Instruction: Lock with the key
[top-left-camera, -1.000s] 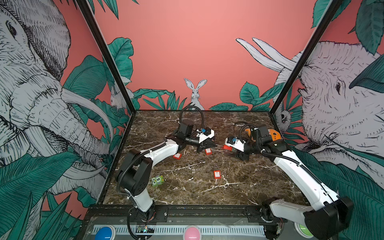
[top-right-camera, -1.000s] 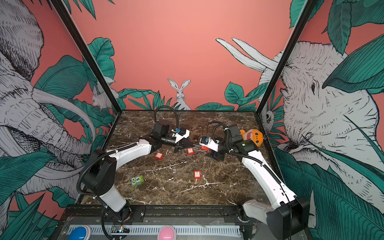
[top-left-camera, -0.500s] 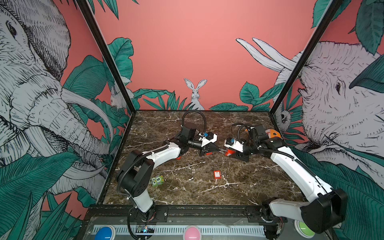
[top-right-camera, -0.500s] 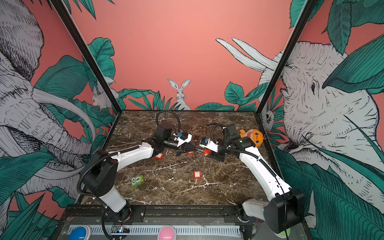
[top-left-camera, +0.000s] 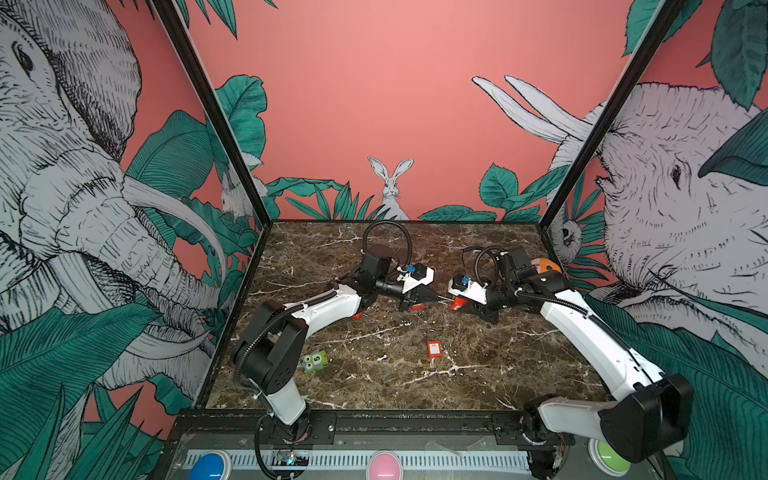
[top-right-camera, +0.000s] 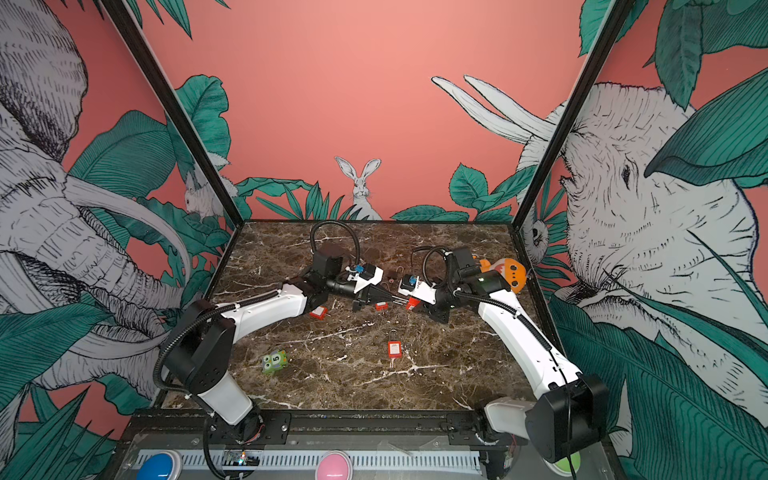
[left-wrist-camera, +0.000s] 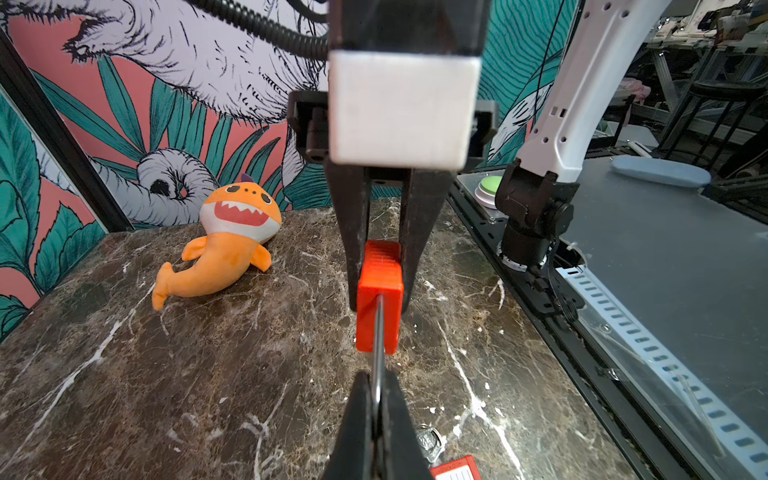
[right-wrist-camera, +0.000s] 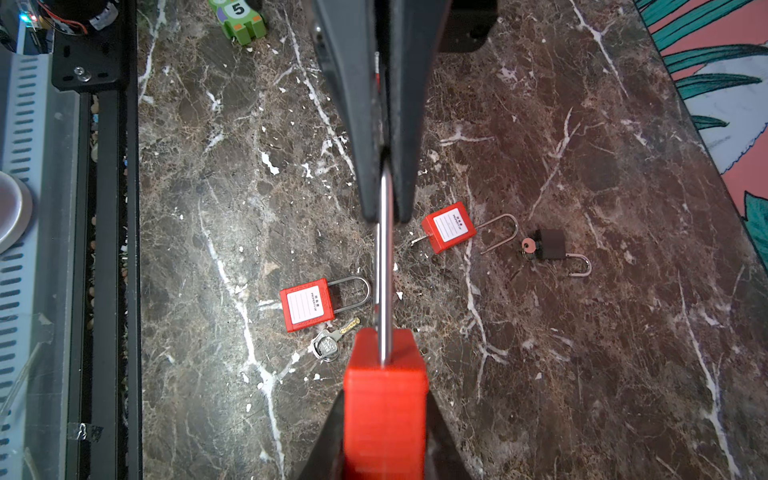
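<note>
— While both arms (top-left-camera: 328, 307) stretch low, tip to tip, where's the red padlock (left-wrist-camera: 379, 299)?
— Above the table (top-left-camera: 374, 374): left pincer (top-left-camera: 434, 296) pinched tight on its shackle (right-wrist-camera: 385, 270), right pincer (top-left-camera: 456, 302) clamped round its body (right-wrist-camera: 384, 415).

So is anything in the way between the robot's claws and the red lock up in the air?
Nothing visible is in the way. The left gripper is pinched on the metal shackle of the red padlock, and the right gripper is clamped around its red body, so both touch it directly.
</note>
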